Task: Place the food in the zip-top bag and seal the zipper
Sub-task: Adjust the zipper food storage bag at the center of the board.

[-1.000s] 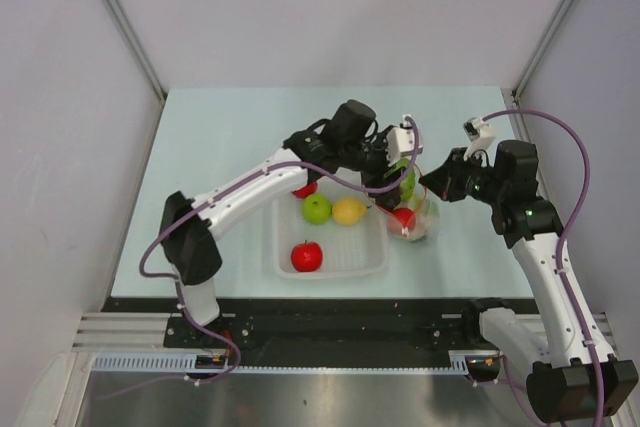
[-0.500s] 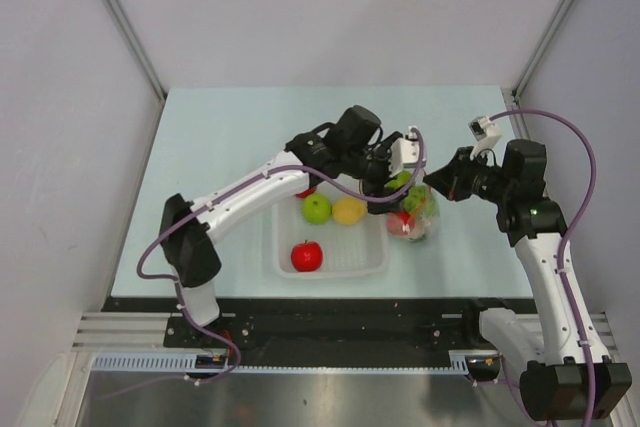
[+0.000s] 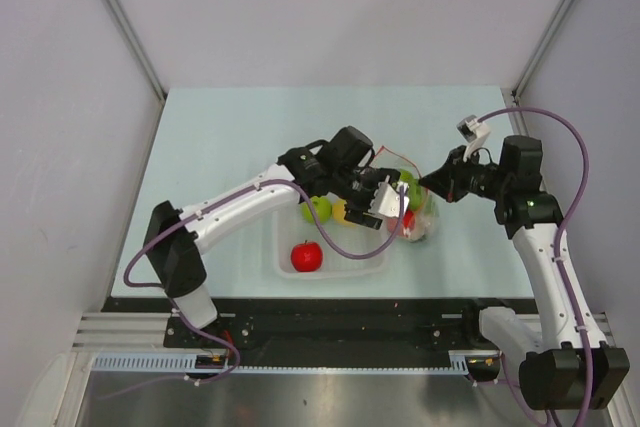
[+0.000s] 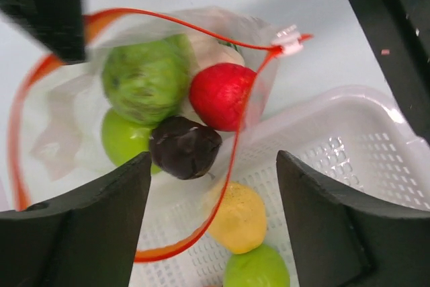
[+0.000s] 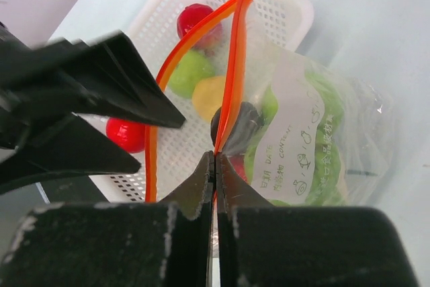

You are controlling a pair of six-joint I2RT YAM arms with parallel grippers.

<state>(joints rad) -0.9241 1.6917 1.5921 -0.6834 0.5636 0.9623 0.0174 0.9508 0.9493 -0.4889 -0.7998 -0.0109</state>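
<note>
The clear zip-top bag [image 3: 418, 215] lies right of the basket, its mouth held wide. My right gripper [image 5: 215, 156] is shut on the bag's rim at the red zipper [image 5: 232, 65]. Inside the bag are a pale green cabbage [image 4: 144, 78], a red fruit [image 4: 222, 95], a dark lump [image 4: 185, 146] and a green fruit [image 4: 117, 140]. My left gripper [image 4: 211, 233] hangs open above the bag's mouth and the basket edge, holding nothing. In the basket lie a lemon [image 4: 235, 216], a green fruit [image 4: 259, 270] and a red fruit [image 3: 306, 256].
The white perforated basket [image 3: 330, 273] stands near the table's front edge, between the two arms. The zipper's white slider tab [image 4: 287, 37] sits at the far corner of the bag's mouth. The right arm [image 3: 540, 247] reaches in from the right.
My left gripper has drawn back from over the bag toward the basket and turned its wrist. The right gripper has stayed in place, still pinching the bag's rim.
</note>
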